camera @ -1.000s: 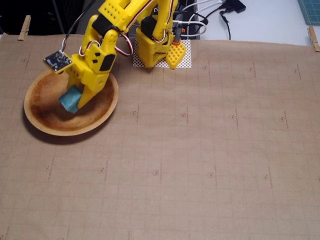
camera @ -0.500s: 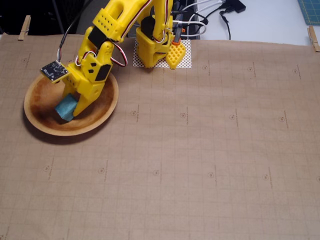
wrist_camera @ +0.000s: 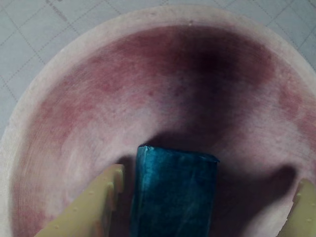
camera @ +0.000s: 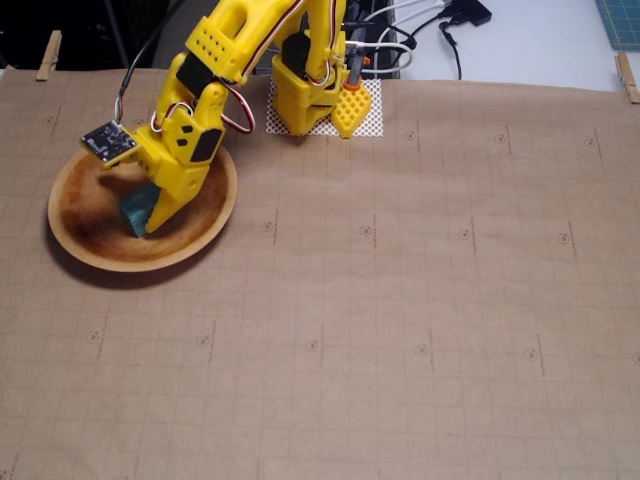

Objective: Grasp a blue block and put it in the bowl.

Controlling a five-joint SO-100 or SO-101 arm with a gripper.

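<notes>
The big brown paper sheet (camera: pixel 420 320) is wide open to pass over, while the bowl (camera: pixel 95 255), the blue block (camera: pixel 135 213) lying inside it and the yellow arm base (camera: pixel 305 95) at the top edge stand in the way.

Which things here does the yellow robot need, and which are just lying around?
Needed for the job:
blue block
bowl
gripper, open around the block

Just lying around:
wooden clothespins
cables
white mesh pad
</notes>
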